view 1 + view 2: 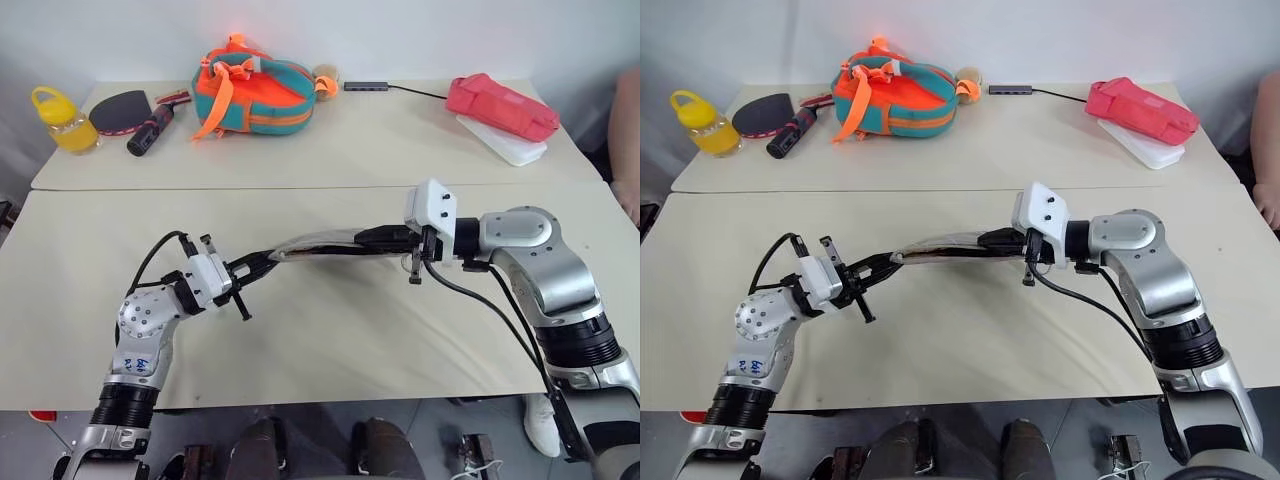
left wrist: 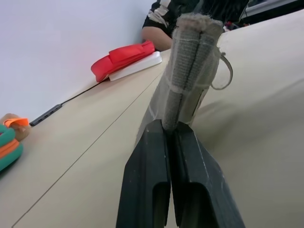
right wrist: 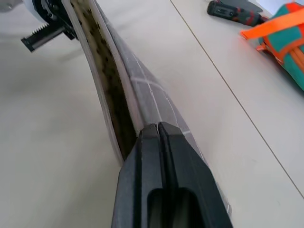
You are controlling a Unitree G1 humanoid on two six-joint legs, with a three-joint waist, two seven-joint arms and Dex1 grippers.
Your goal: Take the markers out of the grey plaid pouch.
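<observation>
The grey plaid pouch [image 1: 320,243] hangs stretched between my two grippers, just above the near table [image 1: 330,340]. My left gripper [image 1: 262,262] is shut on the pouch's left end, and the wrist view shows its fingers [image 2: 156,156] pinching the folded fabric [image 2: 190,71] at the end away from the metal ring pull [image 2: 228,71]. My right gripper [image 1: 375,238] is shut on the right end. In the right wrist view the pouch [image 3: 142,90] gapes slightly along its top, showing dark lining. The markers are hidden.
On the far table lie an orange-teal bag [image 1: 255,95], a yellow bottle [image 1: 62,120], a paddle [image 1: 122,110], a black-and-red cylinder [image 1: 150,130] and a pink-red pouch [image 1: 500,105] on a white box [image 1: 510,148]. A person's arm [image 1: 630,150] shows at the right edge.
</observation>
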